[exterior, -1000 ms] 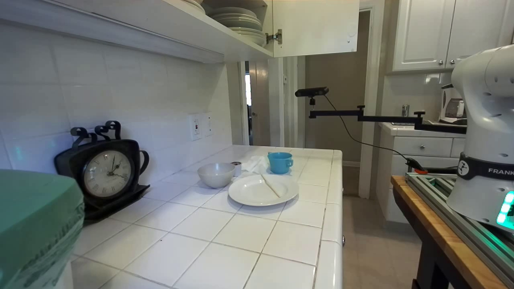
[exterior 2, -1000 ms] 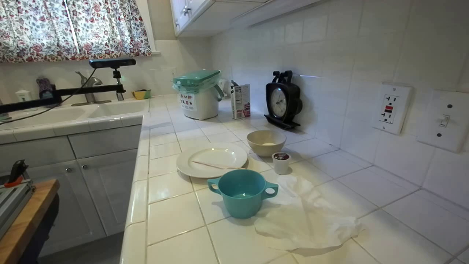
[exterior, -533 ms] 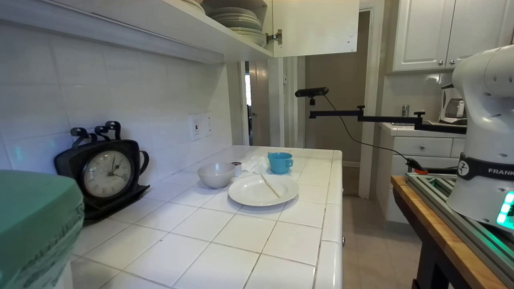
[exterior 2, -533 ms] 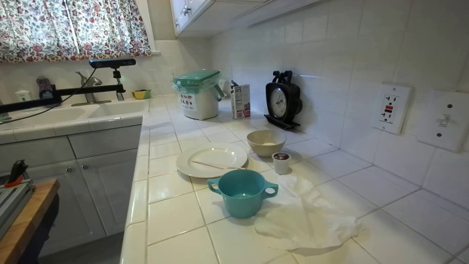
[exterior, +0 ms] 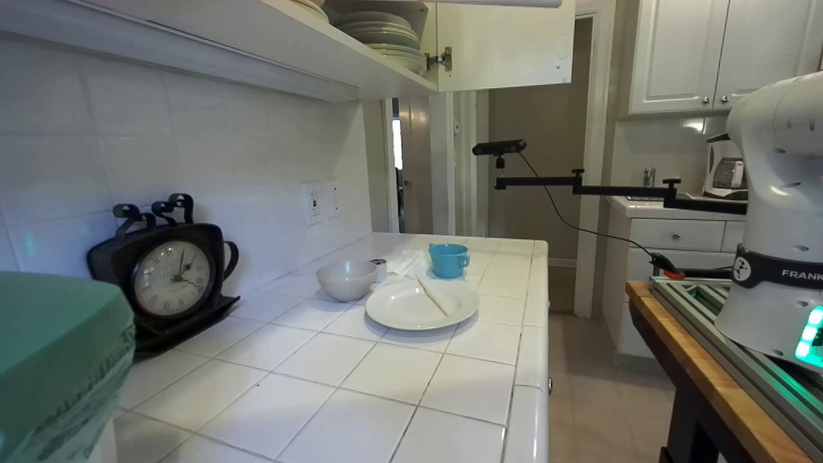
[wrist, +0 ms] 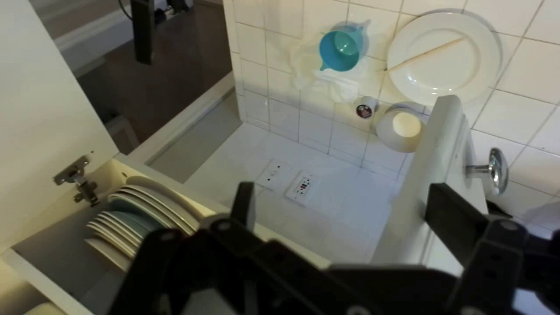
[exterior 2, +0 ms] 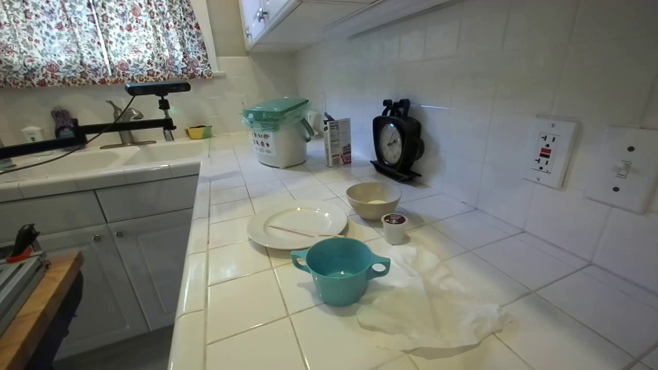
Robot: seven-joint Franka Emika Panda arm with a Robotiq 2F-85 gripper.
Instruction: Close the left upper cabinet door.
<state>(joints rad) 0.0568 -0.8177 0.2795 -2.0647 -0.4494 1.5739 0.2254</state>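
Note:
The left upper cabinet door (wrist: 411, 197) shows in the wrist view as a white door seen along its edge, with a round metal knob (wrist: 498, 170). It stands open. A white edge, likely its bottom, shows at the top of an exterior view (exterior: 508, 3). My gripper (wrist: 341, 188) is open with the door between its fingers. The right finger (wrist: 455, 218) is on the knob side, at or very near the door; contact is unclear. The left finger (wrist: 242, 203) is apart from it on the inner side. The gripper is out of both exterior views.
A flat hinged door (exterior: 505, 42) stands open beside stacked plates (exterior: 379, 32); it also shows in the wrist view (wrist: 43, 87). Below are a plate (exterior 2: 298, 210), a blue cup (exterior 2: 339, 272), a bowl (exterior 2: 372, 200) and a clock (exterior 2: 396, 139). A camera bar (exterior: 611, 190) reaches out.
A white door edge has come into view at the top of an exterior view. The robot arm has shifted very slightly to the right there. The counter items have not moved.

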